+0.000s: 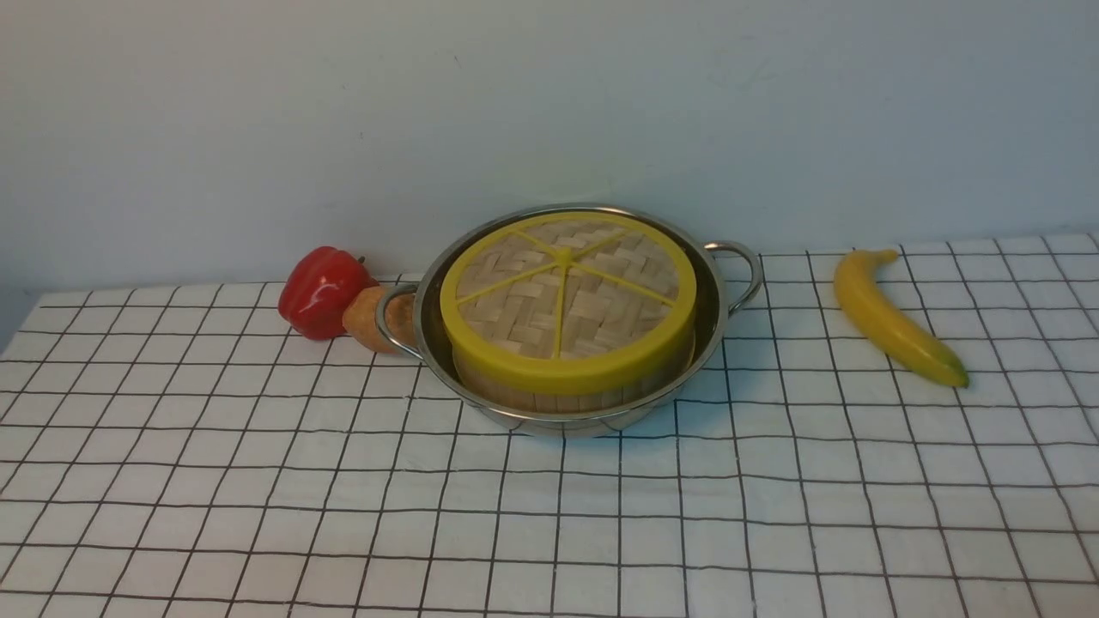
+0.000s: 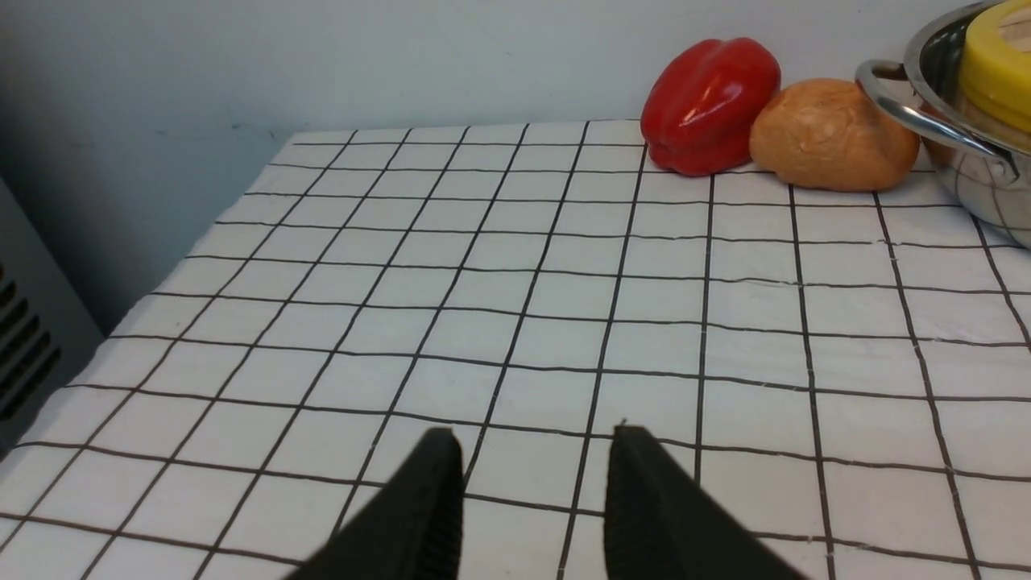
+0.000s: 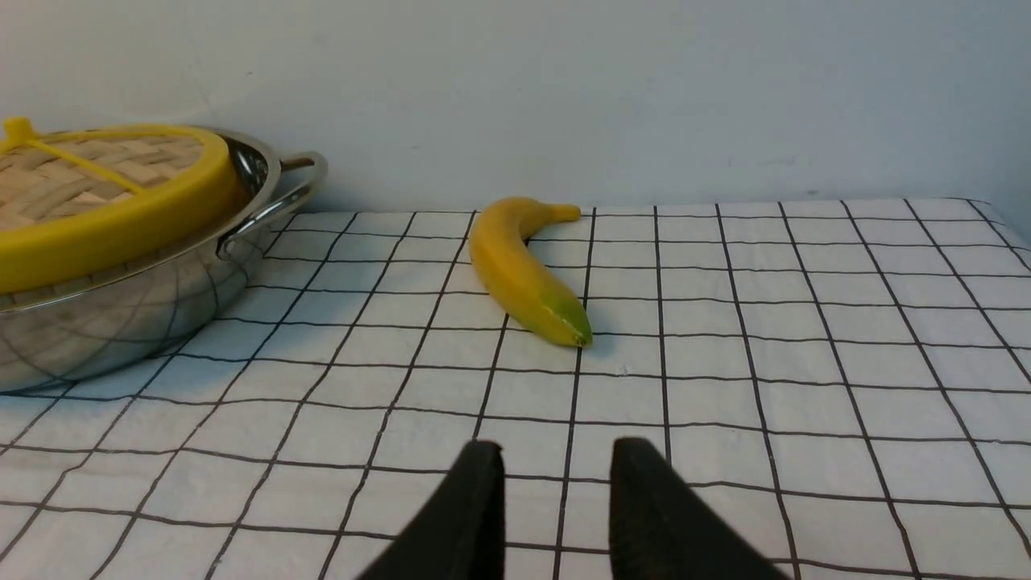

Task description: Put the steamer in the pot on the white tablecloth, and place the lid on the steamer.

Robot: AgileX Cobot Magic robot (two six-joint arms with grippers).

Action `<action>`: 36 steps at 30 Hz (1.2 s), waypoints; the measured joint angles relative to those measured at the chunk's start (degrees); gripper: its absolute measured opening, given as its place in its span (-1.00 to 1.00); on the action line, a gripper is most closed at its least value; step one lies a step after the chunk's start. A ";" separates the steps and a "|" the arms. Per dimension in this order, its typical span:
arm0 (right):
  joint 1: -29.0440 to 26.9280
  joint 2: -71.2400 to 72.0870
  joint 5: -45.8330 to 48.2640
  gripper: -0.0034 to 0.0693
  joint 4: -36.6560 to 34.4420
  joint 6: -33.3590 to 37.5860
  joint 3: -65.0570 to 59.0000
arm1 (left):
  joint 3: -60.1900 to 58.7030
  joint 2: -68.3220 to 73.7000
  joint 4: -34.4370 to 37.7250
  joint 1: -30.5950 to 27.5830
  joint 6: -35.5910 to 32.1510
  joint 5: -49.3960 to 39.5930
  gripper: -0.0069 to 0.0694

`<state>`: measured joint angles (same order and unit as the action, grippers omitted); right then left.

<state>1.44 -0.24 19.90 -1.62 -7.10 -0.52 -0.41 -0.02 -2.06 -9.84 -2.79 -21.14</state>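
Left gripper: two black fingers spread apart, nothing between them, poised over bare cloth, well apart from the pot. Right gripper: black fingers parted by a narrower gap, likewise holding nothing, above bare cloth near the banana.

White tablecloth: thin black grid of squares, slightly wrinkled, covering the whole work surface up to the back wall. Wall: plain, pale grey-blue, unmarked. Dark grey panel with vent slots off the cloth's edge, seen from the left wrist.

Pot: shiny steel, two loop handles, resting on the cloth toward the back, centre. Steamer: bamboo wall visible inside the pot. Lid: woven disc, yellow rim and spokes, seated on top of the steamer, slightly tilted.

Red pepper and brown bread roll: side by side at the pot's left handle. Banana: on the cloth, right of the pot, apart from it.

Writing, brands, labels: none legible.
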 joint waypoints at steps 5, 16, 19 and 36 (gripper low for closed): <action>0.00 0.00 0.00 -0.26 0.00 0.00 0.00 | 0.00 0.00 0.00 0.00 0.00 0.00 -0.18; 0.00 0.00 -0.05 -0.25 0.05 0.00 0.00 | 0.00 0.00 0.00 6.10 0.00 0.00 -0.18; 0.00 0.00 -0.05 -0.25 0.05 0.00 0.00 | 0.00 0.00 0.00 6.23 0.00 0.00 -0.18; 0.00 0.00 -0.17 -0.25 0.05 0.00 0.00 | 0.00 0.00 0.00 6.28 0.00 0.05 -0.18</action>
<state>1.44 -0.24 19.73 -1.57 -7.10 -0.52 -0.41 -0.02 -2.06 -3.56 -2.79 -21.09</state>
